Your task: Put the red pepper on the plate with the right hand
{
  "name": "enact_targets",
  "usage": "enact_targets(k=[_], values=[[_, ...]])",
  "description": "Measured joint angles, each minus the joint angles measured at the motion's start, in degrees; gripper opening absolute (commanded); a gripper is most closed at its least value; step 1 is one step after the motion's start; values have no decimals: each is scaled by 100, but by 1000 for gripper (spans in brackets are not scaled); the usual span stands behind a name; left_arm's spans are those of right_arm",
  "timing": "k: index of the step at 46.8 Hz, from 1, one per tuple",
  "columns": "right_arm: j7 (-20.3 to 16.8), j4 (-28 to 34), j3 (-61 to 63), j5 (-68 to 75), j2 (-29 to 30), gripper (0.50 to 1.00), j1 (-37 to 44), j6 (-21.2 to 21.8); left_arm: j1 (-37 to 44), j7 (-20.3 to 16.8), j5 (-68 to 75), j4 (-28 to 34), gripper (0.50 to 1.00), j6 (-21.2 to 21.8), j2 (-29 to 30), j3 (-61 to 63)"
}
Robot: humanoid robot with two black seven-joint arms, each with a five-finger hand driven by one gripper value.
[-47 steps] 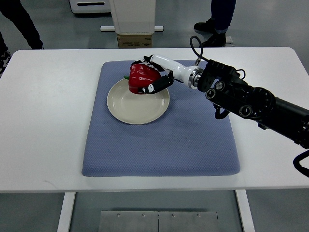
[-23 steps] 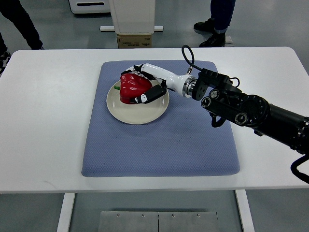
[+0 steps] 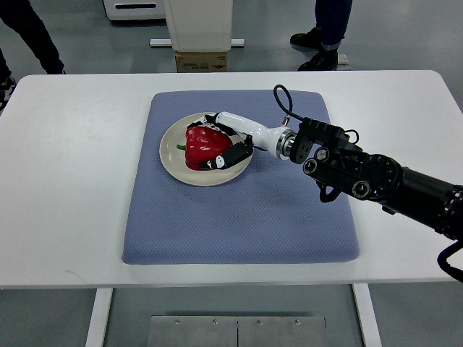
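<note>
The red pepper lies on the cream plate, which sits on the blue mat. My right hand comes in from the right edge, its fingers curled around the pepper from behind and from the front. The pepper's green stem points left over the plate. The pepper rests low, on or just above the plate's middle. The left arm does not show.
The white table carries the mat. My dark right forearm stretches across the mat's right part. A cardboard box and a white stand are behind the table. People's legs stand at the back.
My right hand has carried the pepper from the plate's far rim towards me and down onto the plate's middle. The forearm has come lower and nearer.
</note>
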Motion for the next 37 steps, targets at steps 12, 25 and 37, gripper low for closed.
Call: enact_targets(k=[12,25,37], values=[[-77,-11,0,57,0,886,-22,-29,0,0,0,0,1000,0,0,-1],[-118,-28,15,100,0,995,-24,-29,0,3,-1,2,1000,2,0,-1],[-170,-37,64,350,0,995,128,-29,0,7,-1,2,1000,2,0,-1]])
